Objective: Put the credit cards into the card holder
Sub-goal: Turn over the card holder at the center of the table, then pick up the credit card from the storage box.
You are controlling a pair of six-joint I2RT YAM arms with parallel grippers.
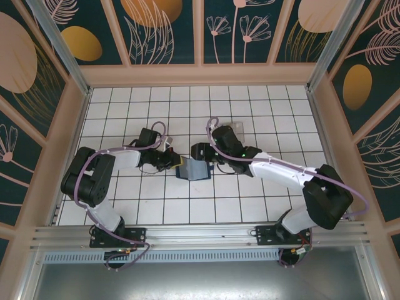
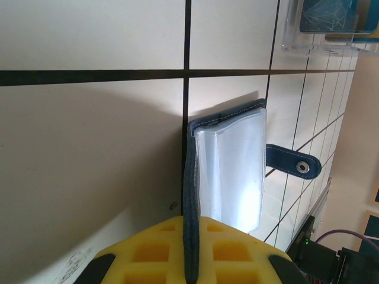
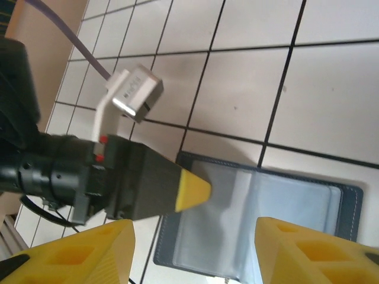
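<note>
Left gripper [image 2: 190,263]: closed on the card holder [image 2: 234,171]. The yellow pads [image 2: 148,254] pinch the navy cover, which is seen edge-on and runs straight down between them. The holder is folded open. Its clear pocket leaves fan out to the right of the pinched cover and catch the light (glare washes out the lower pockets). The clasp tab [image 2: 293,163] sticks out on the far side with its snap showing.

Right gripper [image 3: 195,228]: open, with its yellow fingers [image 3: 308,248] well apart and nothing between them. It hangs over the holder, which lies spread on the table [image 1: 156,206] with the pockets facing up. In the right wrist view, the left gripper's yellow fingertip comes in from the left and meets the holder at its left half.

Top view: the holder sits near the middle of the table, between the two grippers. The left gripper is at its left edge and the right gripper is just beyond its far side.

Credit cards [image 2: 324,15]: a blue face shows inside a clear rack [image 2: 290,41] toward the far side of the table, well apart from the holder. A yellowish edge sits below it, but I cannot tell how many cards the rack holds.
</note>
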